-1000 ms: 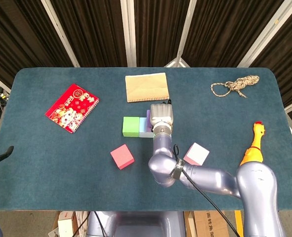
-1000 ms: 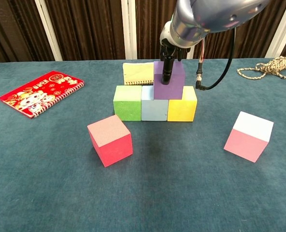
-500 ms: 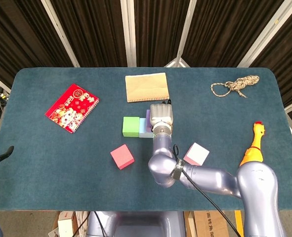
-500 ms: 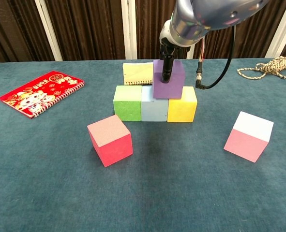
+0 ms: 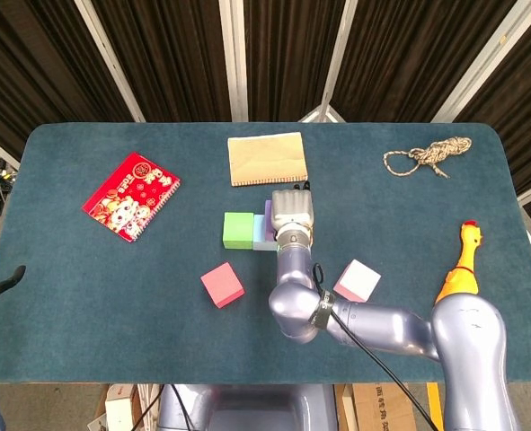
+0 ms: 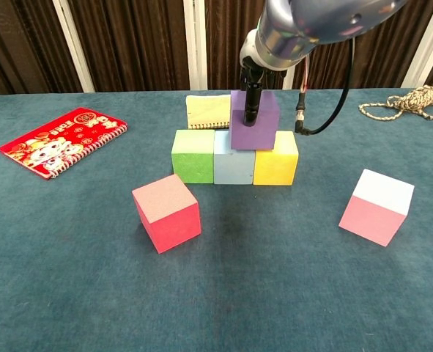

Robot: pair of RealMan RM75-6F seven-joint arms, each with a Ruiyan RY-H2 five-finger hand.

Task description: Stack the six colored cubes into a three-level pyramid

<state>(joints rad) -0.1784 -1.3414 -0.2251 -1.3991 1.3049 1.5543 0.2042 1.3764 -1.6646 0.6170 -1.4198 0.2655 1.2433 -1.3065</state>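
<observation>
Purple cube [image 6: 254, 130] is sitting pinched in my right hand's [image 5: 293, 214] fingers [image 6: 250, 106], over the blue cube [image 6: 233, 166] and yellow cube [image 6: 275, 166] seam. I am placing level two; releasing squarely comes next.

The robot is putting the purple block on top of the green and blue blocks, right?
Not quite. In the chest view the right hand holds the purple block over the blue block and the yellow block. The green block sits at the left end of the row, uncovered.
</observation>
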